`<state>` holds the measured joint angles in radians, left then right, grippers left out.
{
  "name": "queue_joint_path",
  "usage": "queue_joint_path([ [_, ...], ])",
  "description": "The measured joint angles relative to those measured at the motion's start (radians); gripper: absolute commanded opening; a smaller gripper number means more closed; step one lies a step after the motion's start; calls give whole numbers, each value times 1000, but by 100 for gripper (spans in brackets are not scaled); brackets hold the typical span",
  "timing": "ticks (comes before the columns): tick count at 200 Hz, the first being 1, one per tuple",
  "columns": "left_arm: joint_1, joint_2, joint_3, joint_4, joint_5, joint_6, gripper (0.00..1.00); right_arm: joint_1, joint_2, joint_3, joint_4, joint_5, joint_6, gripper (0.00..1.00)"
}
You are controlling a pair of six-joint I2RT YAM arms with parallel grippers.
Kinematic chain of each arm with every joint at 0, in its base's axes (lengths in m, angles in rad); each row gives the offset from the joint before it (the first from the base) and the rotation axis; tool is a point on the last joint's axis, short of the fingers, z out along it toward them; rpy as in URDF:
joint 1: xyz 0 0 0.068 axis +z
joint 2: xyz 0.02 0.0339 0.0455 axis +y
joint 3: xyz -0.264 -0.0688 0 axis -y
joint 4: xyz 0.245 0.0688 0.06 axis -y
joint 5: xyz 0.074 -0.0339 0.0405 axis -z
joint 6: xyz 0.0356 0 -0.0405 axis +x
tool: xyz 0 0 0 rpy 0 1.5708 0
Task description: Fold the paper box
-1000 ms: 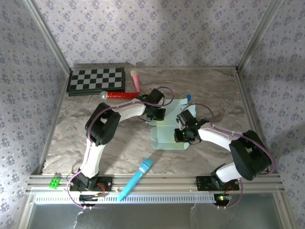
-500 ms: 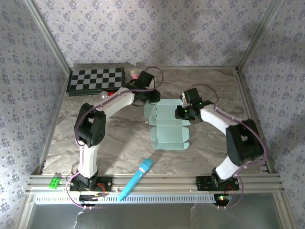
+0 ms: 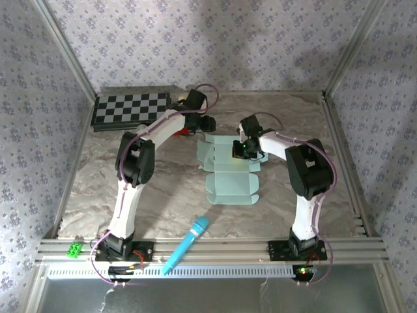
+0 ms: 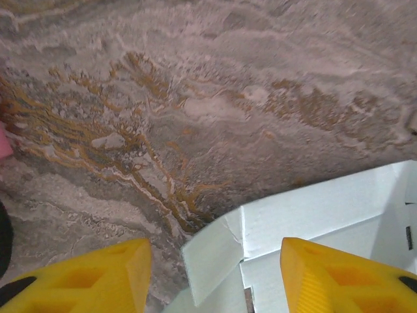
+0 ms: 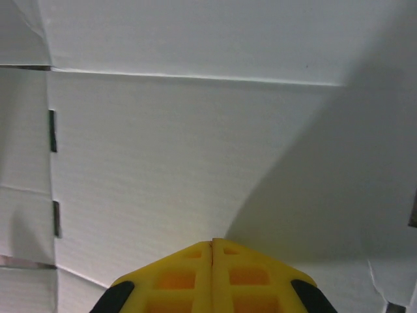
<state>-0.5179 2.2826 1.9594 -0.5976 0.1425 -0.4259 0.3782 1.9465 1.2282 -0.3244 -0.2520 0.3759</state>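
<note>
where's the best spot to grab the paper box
Probably the rounded tab at the far left corner of the box, coming in from its left edge. The sheet lies flat on the table, so only the edge flaps offer anything to pinch, and that tab seems slightly lifted.

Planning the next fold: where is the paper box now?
In the top view, the paper box lies flat at centre, just beyond the blue microphone.

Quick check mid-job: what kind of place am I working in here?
Probably a lab test booth, not a real room: wallpaper panels in a metal frame, a stone-patterned table, and props such as a chessboard.
</note>
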Motion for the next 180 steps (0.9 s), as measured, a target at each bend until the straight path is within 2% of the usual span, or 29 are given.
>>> queue_joint_path([
  [52,0,34,20,-45,29,13,53,11,11,14,3,4,0,2],
  [103,1,44,29,-63,75,19,47,23,25,29,13,5,1,2],
  [180,-1,35,9,-60,2,25,56,28,35,43,13,8,1,1],
])
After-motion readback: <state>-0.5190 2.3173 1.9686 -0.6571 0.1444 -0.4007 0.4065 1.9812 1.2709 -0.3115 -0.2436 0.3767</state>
